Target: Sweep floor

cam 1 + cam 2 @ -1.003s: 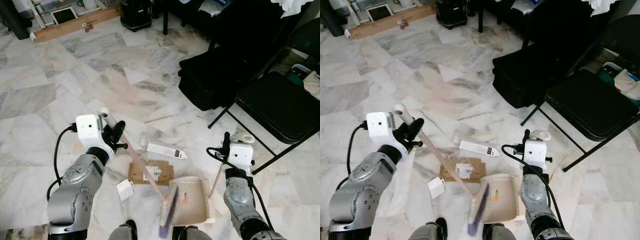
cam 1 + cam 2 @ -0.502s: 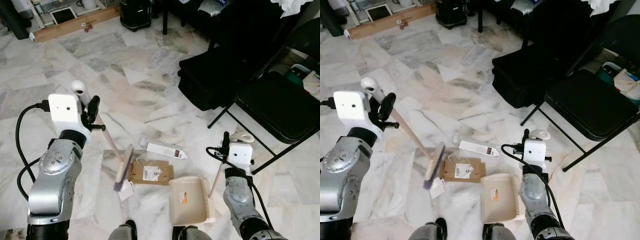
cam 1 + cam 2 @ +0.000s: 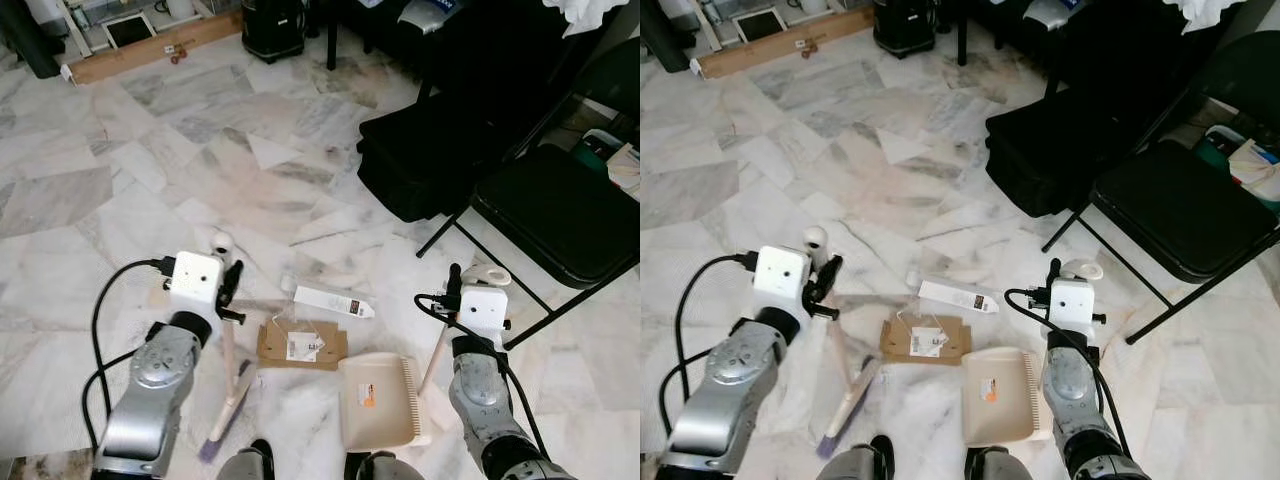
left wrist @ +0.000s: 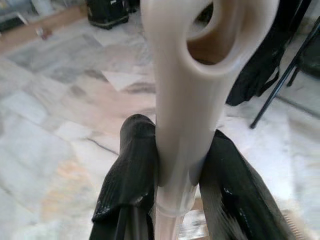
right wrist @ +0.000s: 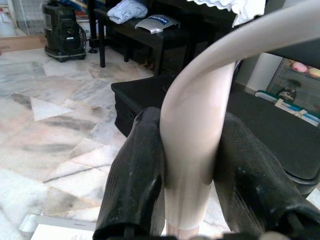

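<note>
My left gripper (image 3: 229, 282), clamped on the broom (image 3: 228, 398), has swung it back beside the cardboard (image 3: 301, 345). My right gripper (image 3: 453, 283) grips the dustpan (image 3: 378, 402) handle; wrist views confirm both holds.

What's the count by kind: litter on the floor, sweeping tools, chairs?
Litter: 2, cardboard, white box
Tools: 2, broom in left gripper, dustpan held by right gripper
Chairs: 1, folding chair
Total: 5
</note>
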